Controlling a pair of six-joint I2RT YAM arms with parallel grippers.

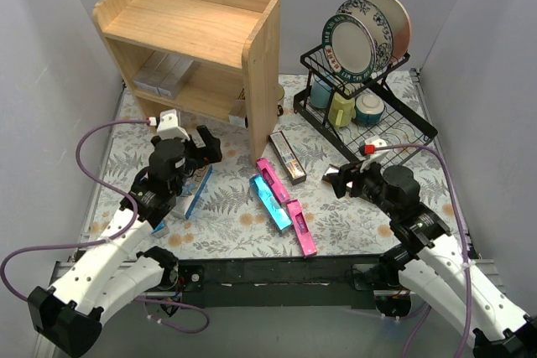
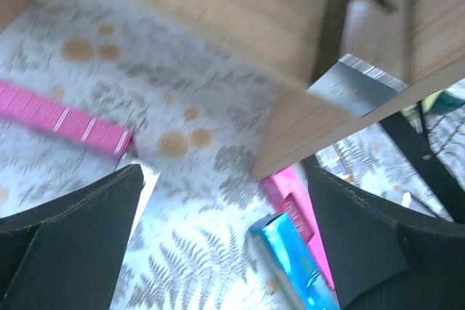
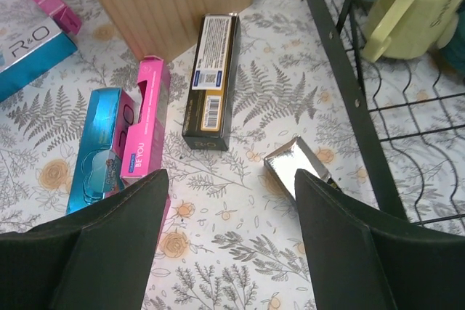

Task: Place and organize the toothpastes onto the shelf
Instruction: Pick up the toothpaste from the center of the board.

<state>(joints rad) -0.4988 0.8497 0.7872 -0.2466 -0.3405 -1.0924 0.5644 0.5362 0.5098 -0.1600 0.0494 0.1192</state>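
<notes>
Fingers, left gripper (image 2: 224, 179): spread wide, nothing between them; over the mat (image 2: 218, 99), just before the shelf (image 1: 201, 27).
Shelf: upright at the mat's far left; silver cartons (image 1: 164, 73) lie in its lower tier, left side.
Silver end (image 2: 356, 85): blurred, at the shelf's lower board; resting there or not, cannot tell.
Teal carton (image 1: 198, 192): flat on the mat under the left arm.
Middle group: far pink carton (image 1: 268, 175) touching a second teal carton (image 1: 270, 201) side by side; near pink carton (image 1: 302, 228) closer to the arms; brown-gold carton (image 1: 288, 157) just beside the shelf's side panel.
Fingers, right gripper (image 3: 232, 179): apart, pinching nothing; a silver carton (image 3: 294, 165) lies on the mat below, partly hidden by one finger.
Dish rack (image 1: 398, 123): far right, plates (image 1: 357, 39) upright in it.
</notes>
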